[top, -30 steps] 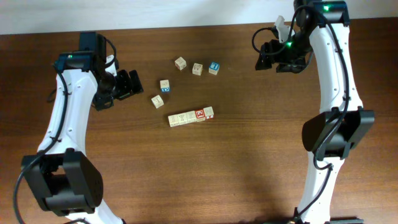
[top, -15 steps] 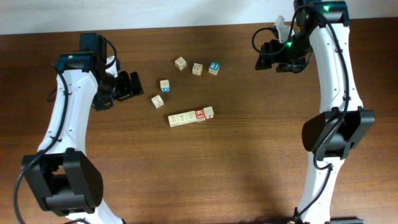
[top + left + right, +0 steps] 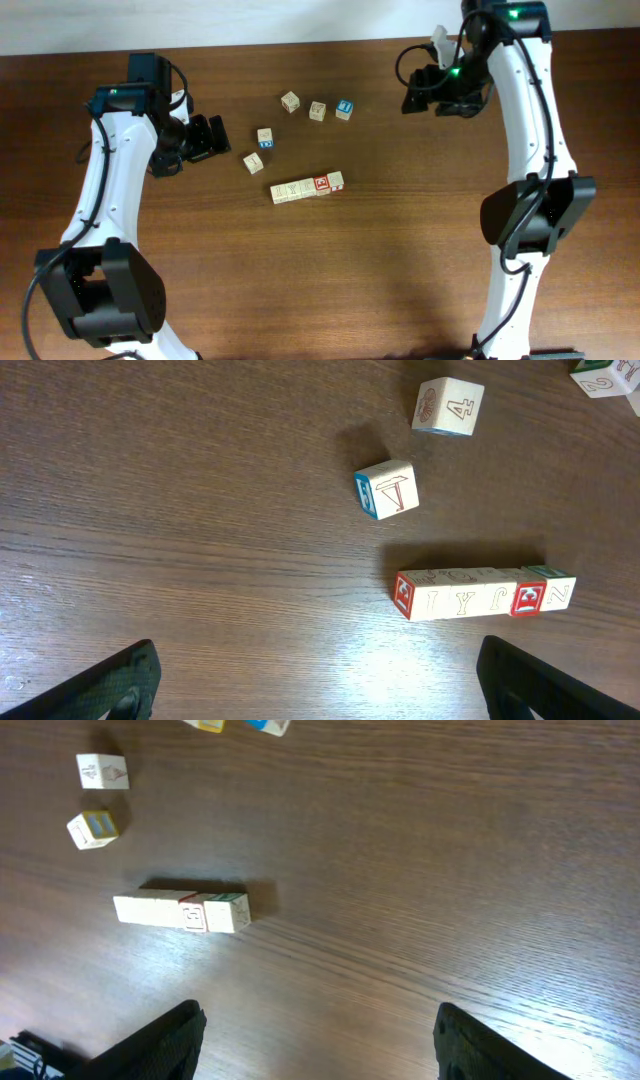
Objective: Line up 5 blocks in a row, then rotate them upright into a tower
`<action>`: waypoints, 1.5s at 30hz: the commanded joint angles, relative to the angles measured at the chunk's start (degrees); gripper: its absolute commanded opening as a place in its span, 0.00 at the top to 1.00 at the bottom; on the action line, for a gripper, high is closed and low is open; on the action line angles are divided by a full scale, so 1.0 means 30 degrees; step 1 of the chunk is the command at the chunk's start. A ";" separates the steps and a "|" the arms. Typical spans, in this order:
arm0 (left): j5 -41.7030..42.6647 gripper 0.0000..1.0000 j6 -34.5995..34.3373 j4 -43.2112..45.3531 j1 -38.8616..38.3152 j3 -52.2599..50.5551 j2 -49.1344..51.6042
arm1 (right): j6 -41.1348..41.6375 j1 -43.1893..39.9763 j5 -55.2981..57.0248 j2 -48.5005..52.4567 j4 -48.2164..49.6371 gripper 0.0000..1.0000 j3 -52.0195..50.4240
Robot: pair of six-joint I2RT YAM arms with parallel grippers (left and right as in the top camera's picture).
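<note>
The row of blocks lies on the tabletop. I see bare wood on my side of it and off its right end, so there is open passage there. Just beyond its left end sits a loose cube, with a second cube behind that. Both stand between the row and my left gripper. Farther back, two pale cubes and a blue-faced cube line up, with open wood between them and my right gripper.

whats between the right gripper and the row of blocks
Nothing: only bare table lies between the right gripper and the row of blocks. The right wrist view shows this, and the overhead view agrees.
</note>
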 commanded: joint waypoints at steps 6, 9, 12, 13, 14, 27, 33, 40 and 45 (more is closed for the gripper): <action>0.0270 0.01 0.0386 0.0015 0.0000 -0.0204 0.0226 | -0.0270 0.0160 -0.0022 -0.0036 0.0058 0.26 -0.0095; 0.0270 0.01 0.0386 0.0015 -0.0007 -0.0204 0.0226 | -0.0277 0.0160 -0.0022 -0.0036 0.0058 0.25 -0.0095; 0.0270 0.01 0.0379 0.0015 -0.0007 -0.0204 0.0226 | -0.0277 0.0160 -0.0022 -0.0036 0.0058 0.25 -0.0095; 0.0270 0.01 0.0379 0.0015 0.0000 -0.0204 0.0226 | -0.0277 0.0160 -0.0022 -0.0036 0.0058 0.25 -0.0095; 0.0270 0.01 0.0379 0.0015 -0.0007 -0.0204 0.0226 | -0.0277 0.0160 -0.0022 -0.0036 0.0066 0.25 -0.0102; 0.0284 0.00 0.1027 0.0087 0.0000 -0.0204 0.0823 | -0.0270 0.0291 -0.0670 0.0386 0.0423 0.25 -0.0102; 0.1064 0.00 0.1421 0.0321 0.0000 -0.0204 0.1202 | -0.0262 0.0809 -0.0678 0.0481 0.0969 0.25 -0.0102; 0.2594 0.02 0.1596 0.0510 0.0408 -0.0204 0.1872 | -0.0262 0.1086 -0.1472 0.1239 0.1049 0.28 -0.0102; 0.2732 0.06 0.1596 0.0444 0.1027 -0.0204 0.1909 | -0.0262 0.1297 -0.1537 0.1537 0.1078 0.28 -0.0102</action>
